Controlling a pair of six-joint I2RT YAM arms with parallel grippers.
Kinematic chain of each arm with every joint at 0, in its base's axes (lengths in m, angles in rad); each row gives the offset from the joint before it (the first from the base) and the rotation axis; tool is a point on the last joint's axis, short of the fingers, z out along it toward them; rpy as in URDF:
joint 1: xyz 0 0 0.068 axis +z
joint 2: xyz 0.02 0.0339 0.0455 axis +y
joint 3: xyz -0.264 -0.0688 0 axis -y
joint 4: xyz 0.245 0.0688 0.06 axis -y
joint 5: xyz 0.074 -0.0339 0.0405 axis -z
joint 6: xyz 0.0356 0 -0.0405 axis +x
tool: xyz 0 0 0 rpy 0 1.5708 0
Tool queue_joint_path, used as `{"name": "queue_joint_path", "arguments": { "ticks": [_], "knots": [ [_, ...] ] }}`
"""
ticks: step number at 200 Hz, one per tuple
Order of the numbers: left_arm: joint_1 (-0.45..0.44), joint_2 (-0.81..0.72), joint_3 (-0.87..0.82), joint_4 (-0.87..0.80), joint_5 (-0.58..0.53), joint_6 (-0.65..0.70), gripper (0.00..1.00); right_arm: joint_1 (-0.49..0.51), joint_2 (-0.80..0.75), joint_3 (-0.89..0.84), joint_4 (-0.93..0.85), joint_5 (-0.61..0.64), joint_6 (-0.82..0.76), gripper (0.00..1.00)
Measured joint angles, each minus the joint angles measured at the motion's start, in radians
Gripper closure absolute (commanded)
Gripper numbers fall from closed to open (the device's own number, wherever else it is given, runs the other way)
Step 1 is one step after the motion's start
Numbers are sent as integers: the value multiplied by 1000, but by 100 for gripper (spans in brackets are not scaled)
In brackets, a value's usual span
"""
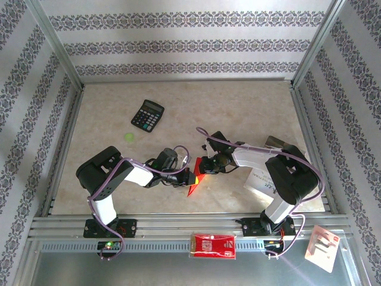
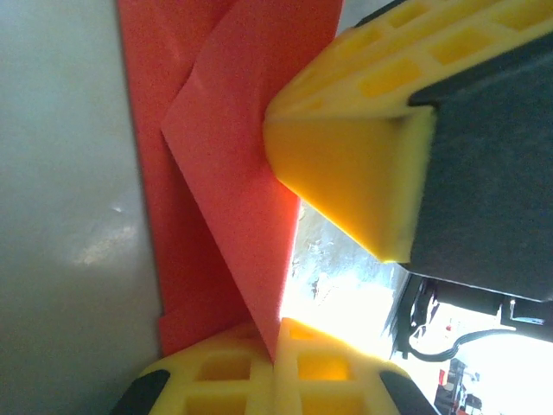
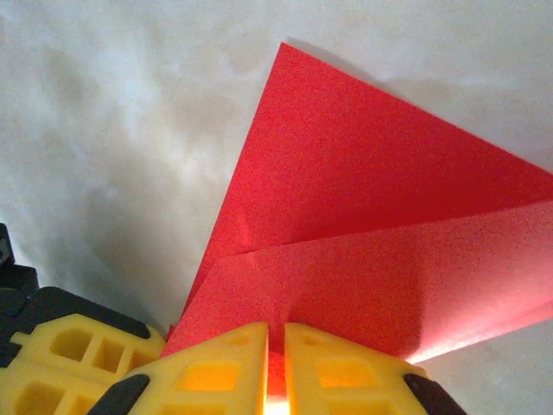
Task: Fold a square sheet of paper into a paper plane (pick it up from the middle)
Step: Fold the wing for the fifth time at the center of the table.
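- The red sheet of paper (image 1: 192, 186), partly folded into a point, is below and to the right of the black calculator (image 1: 147, 115).
- Left gripper (image 1: 183, 177), on the calculator's side, is clamped on the sheet.
- Right gripper (image 1: 203, 167), on the far side from the calculator, is partly open beside the sheet.

- The square sheet of paper (image 1: 193, 186) is seen bright red, partly folded, with one layer laid over another.
- It is found near the middle of the bench (image 1: 238, 113).
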Motion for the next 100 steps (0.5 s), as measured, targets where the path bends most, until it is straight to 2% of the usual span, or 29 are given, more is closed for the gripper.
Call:
{"name": "queue_joint_path", "arguments": {
  "ticks": [45, 100],
  "knots": [
    [0, 0, 8, -20, 4, 3, 100, -20, -56, 3, 2, -37, 22, 84],
    [0, 0, 11, -24, 6, 6, 100, -22, -13, 26, 19, -52, 26, 85]
  ]
}}
